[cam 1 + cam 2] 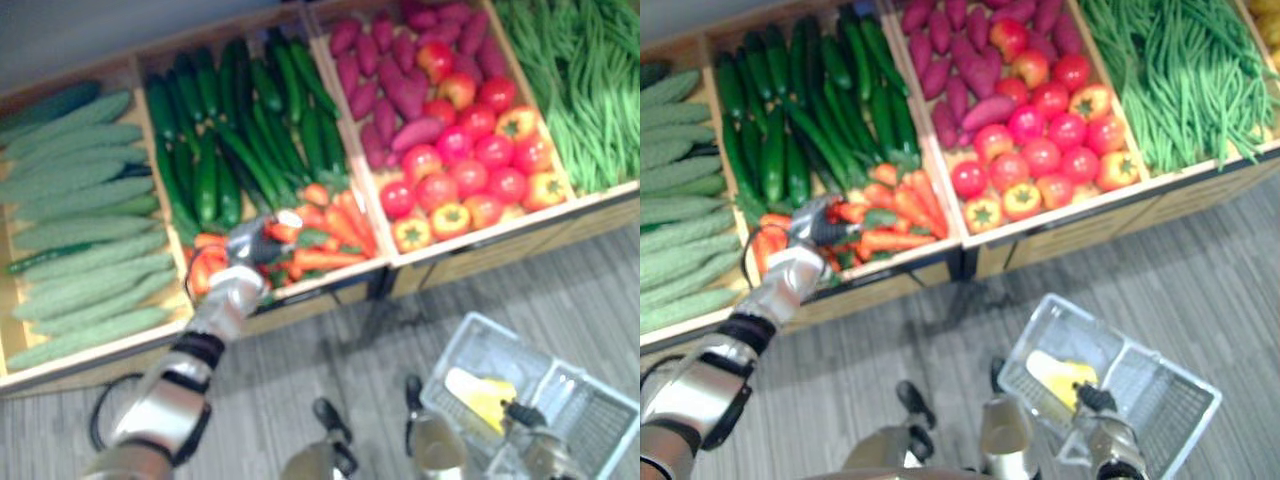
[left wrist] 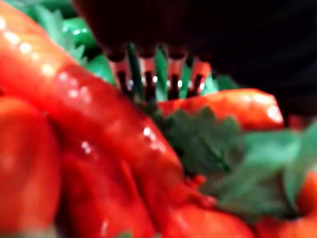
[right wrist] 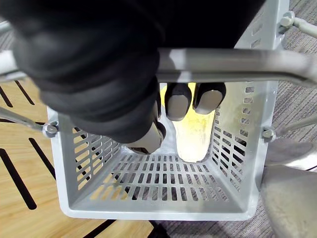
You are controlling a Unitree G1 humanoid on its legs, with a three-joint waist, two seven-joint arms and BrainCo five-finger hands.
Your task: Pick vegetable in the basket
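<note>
The left hand is down on the heap of carrots at the front of a wooden crate, just below the dark cucumbers. Its wrist view is crowded with glossy orange-red skins and green leafy tops, with the hand right against them. Whether it has closed round a carrot or merely rests on the pile I cannot tell, because the view is too close and soft. The right hand is curled round the handle of the grey basket. The basket hangs low over the floor, well apart from the crate, with one pale yellow item lying in it.

The step in hand appears to be the grasp of a carrot. To do it well, the hand should take one lying on top of the heap. It should wrap that carrot across its thick middle rather than by the leaves, which would likely slip or tear. The skins look slick, so a firm, full wrap is wiser than a light pinch. A straight lift should stop neighbouring carrots from being dragged over the crate's front edge. The basket wants holding level, mouth up, so the carrot can be lowered in beside the yellow item rather than dropped.
</note>
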